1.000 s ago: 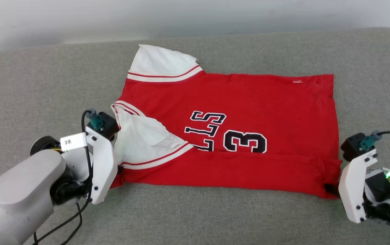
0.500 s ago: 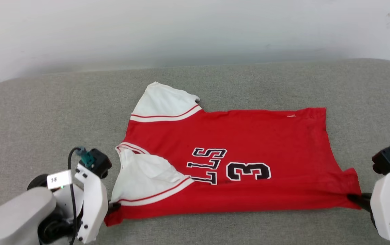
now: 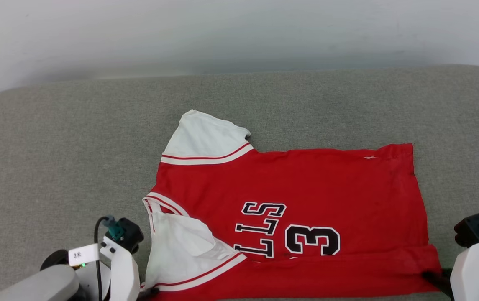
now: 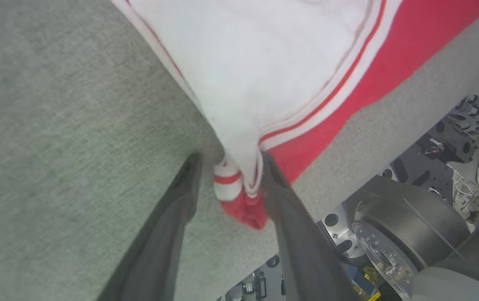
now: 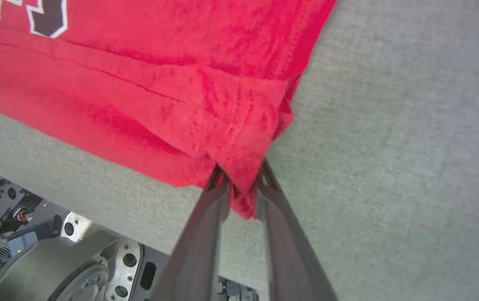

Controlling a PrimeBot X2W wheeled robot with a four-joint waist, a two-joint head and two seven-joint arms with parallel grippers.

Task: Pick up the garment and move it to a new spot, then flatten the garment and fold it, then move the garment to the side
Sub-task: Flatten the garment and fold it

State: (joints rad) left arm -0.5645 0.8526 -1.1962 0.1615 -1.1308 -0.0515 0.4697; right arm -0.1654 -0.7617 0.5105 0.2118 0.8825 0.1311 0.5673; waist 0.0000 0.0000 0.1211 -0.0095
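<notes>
The red jersey-style T-shirt with white sleeves and striped trim (image 3: 289, 188) lay spread on the near part of a grey fabric-covered worktop (image 3: 76, 146), collar end towards the robot's left and hem end towards its right. Its near long edge was folded up over the body in a band that partly covered the black, white-outlined letters (image 3: 260, 230) and ran just beneath the number 3 (image 3: 312, 239). The far white sleeve (image 3: 206, 138) stuck out flat over the grey cloth, while the near white sleeve (image 3: 180, 246) lay folded in over the red chest.

At the near left corner, the left gripper (image 4: 229, 161) had its jaws parted, the bunched red-and-white corner sitting loosely between them with a gap at one finger, so the grip looked released. At the near right corner, the right gripper (image 5: 241, 175) had its jaws clenched on the puckered red hem, the cloth drawn into creases towards the pinch.

Beyond the worktop's far edge rose a plain pale wall (image 3: 222, 33). Below its near edge, the wrist views showed the robot's grey metal base (image 4: 394, 225).
</notes>
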